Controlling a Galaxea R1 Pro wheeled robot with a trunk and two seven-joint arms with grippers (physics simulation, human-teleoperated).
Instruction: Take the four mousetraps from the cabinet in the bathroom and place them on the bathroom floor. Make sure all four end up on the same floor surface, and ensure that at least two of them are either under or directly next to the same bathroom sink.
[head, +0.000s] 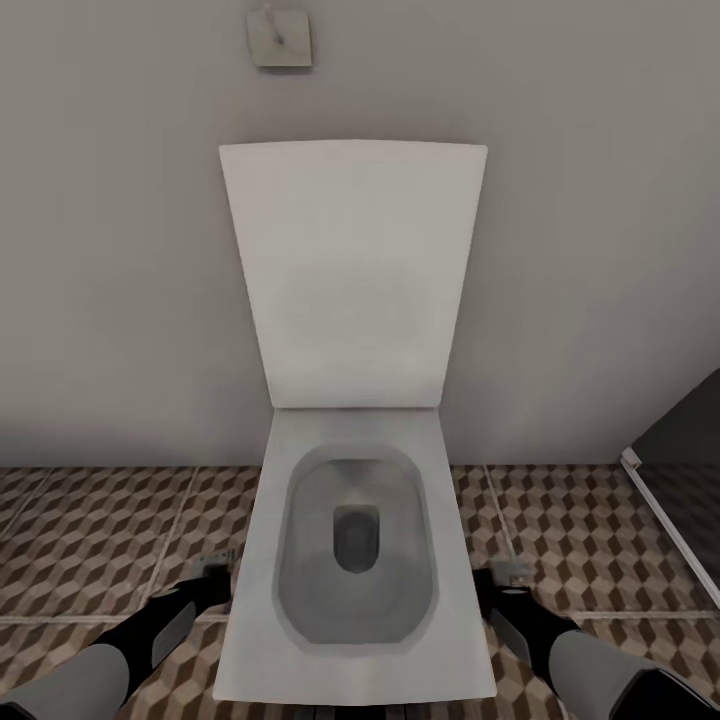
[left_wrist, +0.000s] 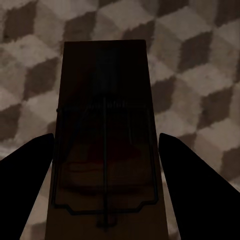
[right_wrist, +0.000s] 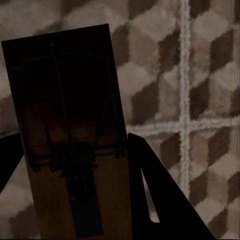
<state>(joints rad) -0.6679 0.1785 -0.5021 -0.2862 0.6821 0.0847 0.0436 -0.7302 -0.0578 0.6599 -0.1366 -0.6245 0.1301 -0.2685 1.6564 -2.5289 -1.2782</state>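
Toilet dead centre btwn arms; open tiled floor either side, wall behind.

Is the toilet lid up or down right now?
Up. In the head view the toilet lid stands raised against the wall, and the open bowl shows below it.

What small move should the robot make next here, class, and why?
Probably turn the base away from the toilet to look for the sink. Each gripper, left and right, holds a mousetrap above the cube-patterned floor, so both traps seem ready for placing.
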